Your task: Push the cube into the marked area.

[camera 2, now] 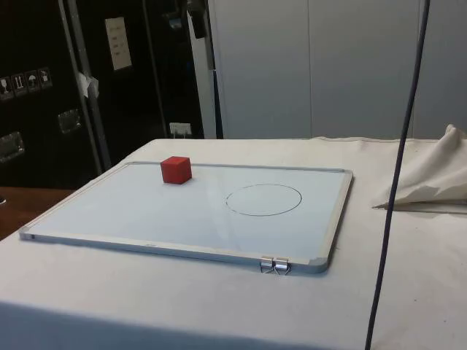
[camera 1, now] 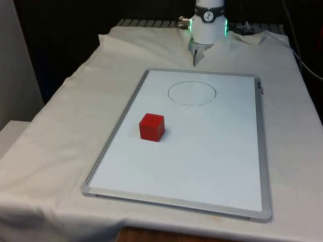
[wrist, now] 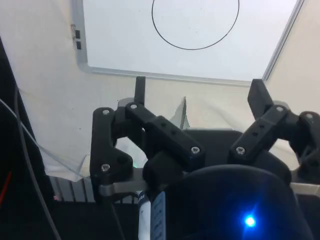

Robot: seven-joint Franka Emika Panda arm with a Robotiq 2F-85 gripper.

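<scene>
A red cube [camera 1: 152, 126] sits on a whiteboard [camera 1: 212, 161] that lies flat on the cloth-covered table [camera 1: 60, 131]. In the front view the cube is toward the board's left edge, about halfway along its length and nearer the camera than the drawn circle [camera 1: 192, 93] that marks the target. The circle is at the board's far end, close to the robot. Cube and circle are well apart, with bare board between them. In the side view the cube [camera 2: 176, 169] stands near the board's far edge, and the circle [camera 2: 263, 199] lies toward the view's right of it.

The hand [wrist: 200, 92] hangs above the cloth just beyond the whiteboard's [wrist: 115, 45] robot-side edge, with the circle [wrist: 195, 22] ahead of it. Its two fingers stand spread wide, with nothing between them. It is nowhere near the cube.

Judging by this, the task is at its very start: the cube is untouched and the approach has not begun. The next move calls for carrying the hand out over the board and past the cube, then lowering it on the cube's camera side in the front view, slightly toward the front view's left. From there a push would run diagonally toward the circle. The hand should come down close to the board surface without scraping it, and meet the cube squarely so it slides rather than turns aside.
</scene>
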